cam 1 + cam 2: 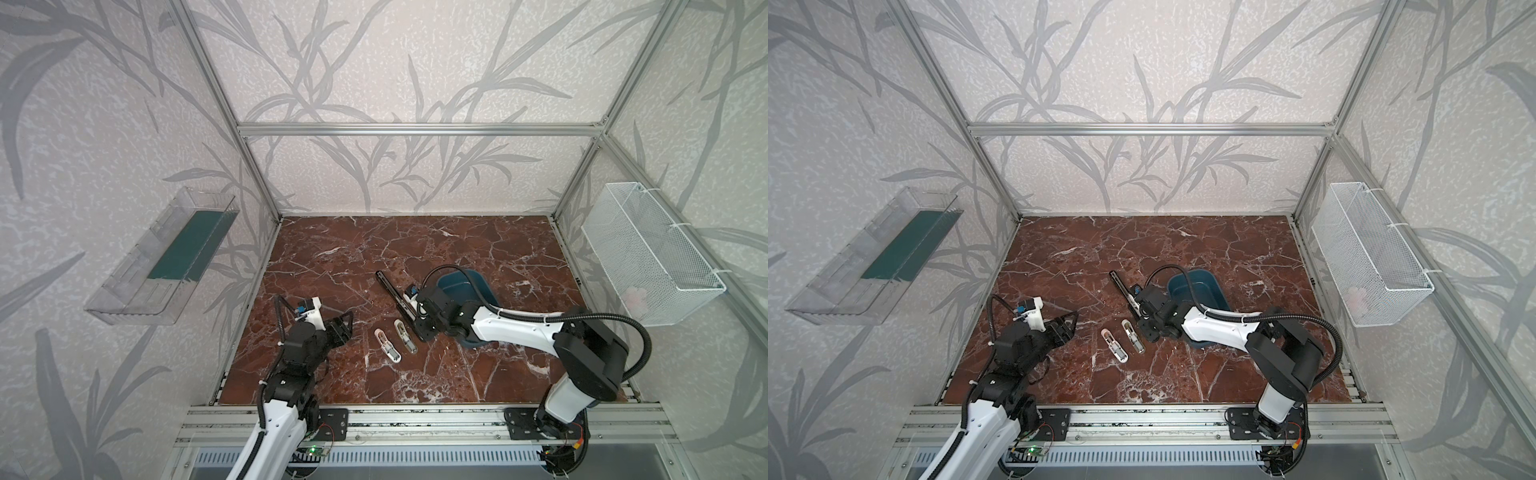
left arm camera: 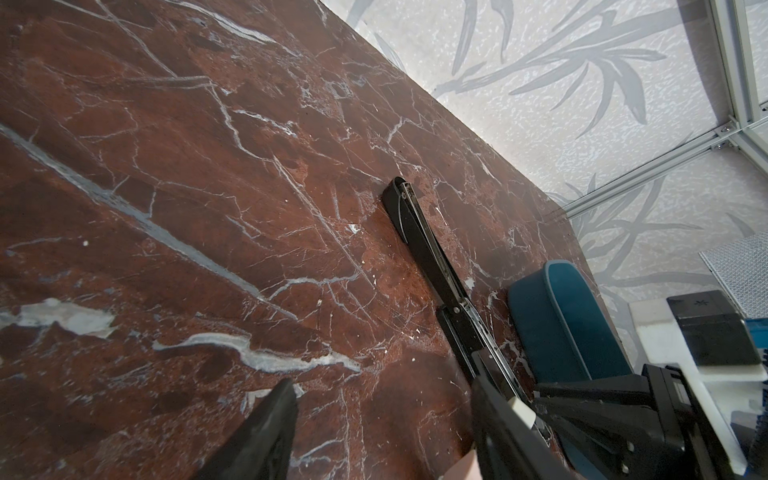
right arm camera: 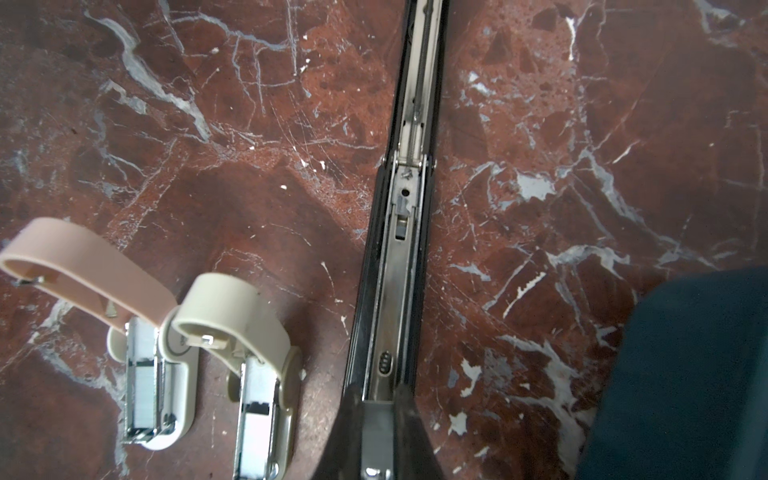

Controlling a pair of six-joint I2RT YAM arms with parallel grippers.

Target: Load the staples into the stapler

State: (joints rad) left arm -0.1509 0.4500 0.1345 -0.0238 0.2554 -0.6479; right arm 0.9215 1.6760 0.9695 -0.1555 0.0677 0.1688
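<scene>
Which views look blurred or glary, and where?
Right wrist view: the right end effector is a dark blur; the long black stapler shows metal glints. Left wrist view: the left end effector is soft. Both top views: sharp, evenly lit.

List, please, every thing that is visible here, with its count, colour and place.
black stapler: 1, black, opened flat, mid-table
beige stapler: 1, small, open, beside the black stapler's near end
pink stapler: 1, small, open, on the beige stapler's left side
staples: grey strips in both small staplers' channels, count unclear
bin: 1, dark blue, on the table
tray: 1, clear, green liner, left wall
wire basket: 1, white, right wall
table: 1, red-brown marble pattern
left gripper: black, open, table's left part
right gripper: black, shut, at the black stapler's near end
</scene>
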